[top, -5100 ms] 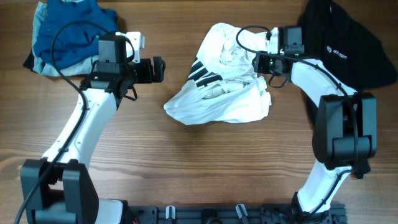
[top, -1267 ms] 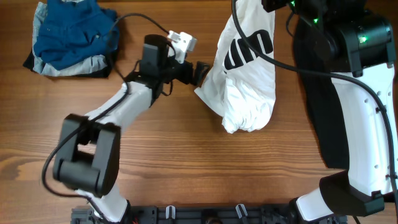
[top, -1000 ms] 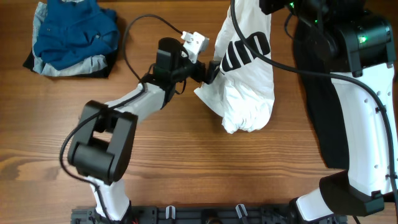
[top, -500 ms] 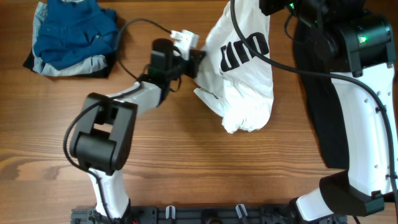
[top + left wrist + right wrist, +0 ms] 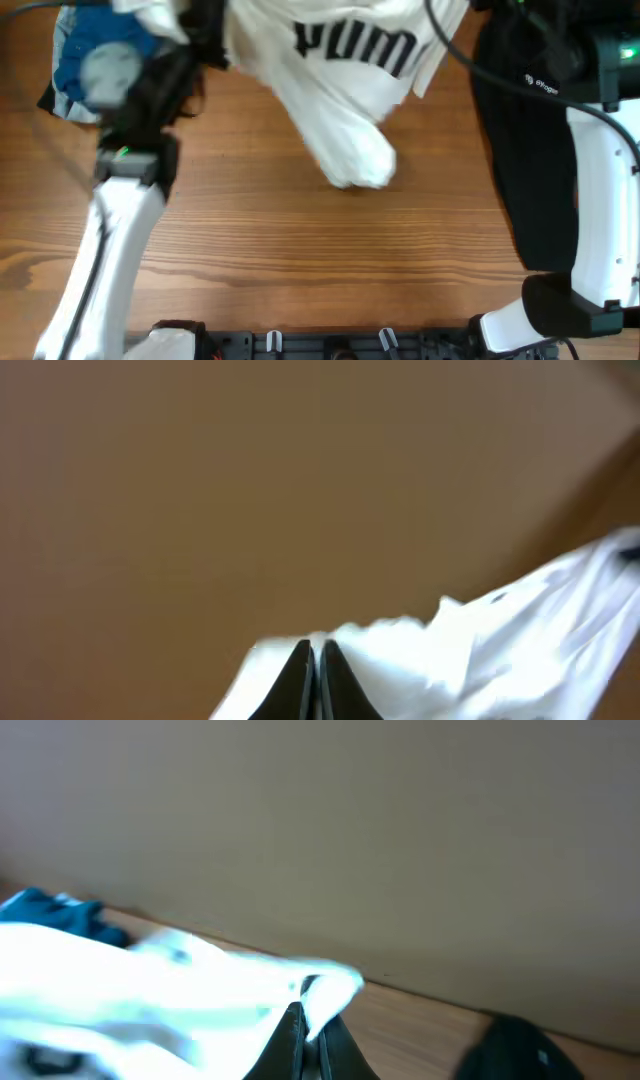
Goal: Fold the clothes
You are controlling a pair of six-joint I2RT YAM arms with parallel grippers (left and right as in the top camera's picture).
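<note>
Left gripper (image 5: 312, 660) and right gripper (image 5: 308, 1010) both tight on the white T-shirt (image 5: 330, 90) above the table (image 5: 300, 240)

bright even light; heavy motion blur on the moving parts only

The overhead camera is looking straight down on the table (image 5: 300, 250) from well above. Each wrist camera is riding close behind its own fingers, with the left gripper (image 5: 312, 660) and the right gripper (image 5: 305, 1020) rising from the near edge, and is looking outward past them. All three views are sharing the white T-shirt (image 5: 340, 90).
</note>
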